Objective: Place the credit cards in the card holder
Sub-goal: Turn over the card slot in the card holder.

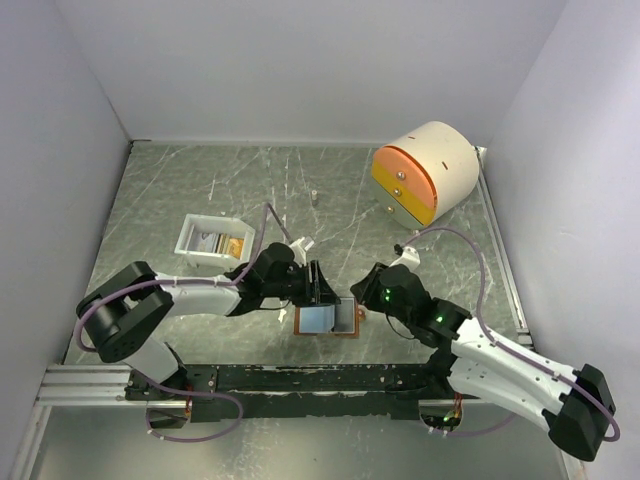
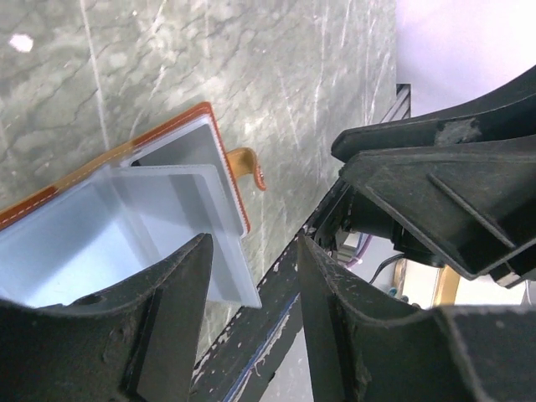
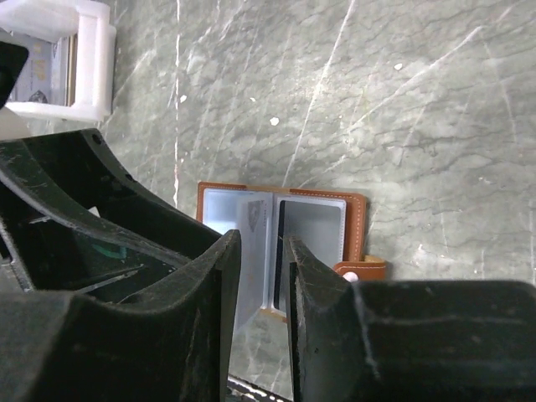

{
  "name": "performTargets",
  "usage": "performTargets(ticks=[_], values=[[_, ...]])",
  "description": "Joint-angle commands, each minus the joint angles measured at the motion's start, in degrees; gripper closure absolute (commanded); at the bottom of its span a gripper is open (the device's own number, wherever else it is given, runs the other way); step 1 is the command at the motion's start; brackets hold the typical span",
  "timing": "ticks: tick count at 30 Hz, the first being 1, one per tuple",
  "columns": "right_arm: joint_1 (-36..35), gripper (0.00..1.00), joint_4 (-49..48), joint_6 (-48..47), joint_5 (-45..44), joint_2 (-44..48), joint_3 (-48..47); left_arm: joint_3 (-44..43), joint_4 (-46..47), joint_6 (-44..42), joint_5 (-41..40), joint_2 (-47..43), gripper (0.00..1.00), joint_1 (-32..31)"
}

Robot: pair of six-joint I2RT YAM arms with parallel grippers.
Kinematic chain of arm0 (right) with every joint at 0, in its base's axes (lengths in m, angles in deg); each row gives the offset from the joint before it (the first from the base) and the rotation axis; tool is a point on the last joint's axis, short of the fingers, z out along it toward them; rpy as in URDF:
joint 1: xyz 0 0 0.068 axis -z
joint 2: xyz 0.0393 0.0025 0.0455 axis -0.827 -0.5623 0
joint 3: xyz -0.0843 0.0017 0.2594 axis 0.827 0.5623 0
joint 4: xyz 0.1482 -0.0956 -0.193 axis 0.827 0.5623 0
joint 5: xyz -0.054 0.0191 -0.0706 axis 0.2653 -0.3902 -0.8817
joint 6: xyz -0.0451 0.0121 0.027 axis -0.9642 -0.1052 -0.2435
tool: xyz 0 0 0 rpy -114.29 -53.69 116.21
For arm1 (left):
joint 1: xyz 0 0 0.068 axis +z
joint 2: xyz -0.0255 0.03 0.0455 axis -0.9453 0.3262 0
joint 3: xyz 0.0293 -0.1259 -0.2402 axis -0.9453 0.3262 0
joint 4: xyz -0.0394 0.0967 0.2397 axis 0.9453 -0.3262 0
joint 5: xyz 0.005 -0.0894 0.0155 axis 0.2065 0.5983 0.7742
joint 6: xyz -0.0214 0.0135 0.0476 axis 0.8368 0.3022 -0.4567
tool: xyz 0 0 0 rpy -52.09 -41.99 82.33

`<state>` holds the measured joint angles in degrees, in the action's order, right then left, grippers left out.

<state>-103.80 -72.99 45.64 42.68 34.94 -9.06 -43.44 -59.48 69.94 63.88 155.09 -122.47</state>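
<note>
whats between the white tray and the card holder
The left hand and its wrist fill that stretch, reaching from beside the white tray to the open card holder. The top external view shows it.

1. Left gripper (image 1: 320, 286) and right gripper (image 1: 366, 293) are crowding the card holder (image 1: 327, 319) from either side, leaving a narrow gap over it.
2. White tray (image 1: 190, 232) is occupying the left rear.
3. Drawer unit (image 1: 440, 160) is blocking the far-right corner, with bare table (image 1: 300, 190) lying between the two.

open brown card holder (image 1: 322, 319); credit cards (image 1: 222, 243) well apart
</note>
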Motion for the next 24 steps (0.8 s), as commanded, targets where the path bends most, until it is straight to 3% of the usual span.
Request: performTargets(ticks=[1,8,14,24], values=[[-0.07,0.72,2.92,0.97,-3.70,2.04,-1.02,-2.46,-1.14,-2.60,-0.73,-1.70,0.44,-0.26],[-0.09,0.72,0.84,0.28,-2.20,0.97,-0.90,-3.21,-6.12,-3.49,-4.94,-4.03,0.45,-0.28],[-0.13,0.72,-2.60,-2.21,2.59,-2.48,-0.08,-8.87,-24.61,-11.76,-16.03,-8.45,0.45,1.51],[-0.23,0.73,-9.76,-3.51,9.20,-9.09,2.07,-19.39,-51.74,-29.52,-30.79,-16.66,0.47,16.59]])
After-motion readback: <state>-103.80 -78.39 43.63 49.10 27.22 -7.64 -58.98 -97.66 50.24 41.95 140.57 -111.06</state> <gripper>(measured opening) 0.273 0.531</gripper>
